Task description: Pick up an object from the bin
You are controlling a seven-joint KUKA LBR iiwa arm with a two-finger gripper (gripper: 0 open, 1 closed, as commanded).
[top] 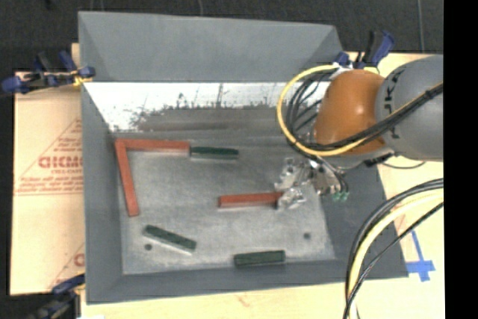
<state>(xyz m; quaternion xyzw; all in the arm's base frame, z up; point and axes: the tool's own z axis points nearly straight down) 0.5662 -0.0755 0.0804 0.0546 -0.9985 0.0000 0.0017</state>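
Fingers [291,190] low at right end of short red-brown bar [249,199], on bin floor right of centre; spread or pinching: cannot tell. Best approach: straddle bar across narrow width, close firmly, lift straight up. End grip likely to let bar tip. Green bar [259,258] by front wall, well apart.
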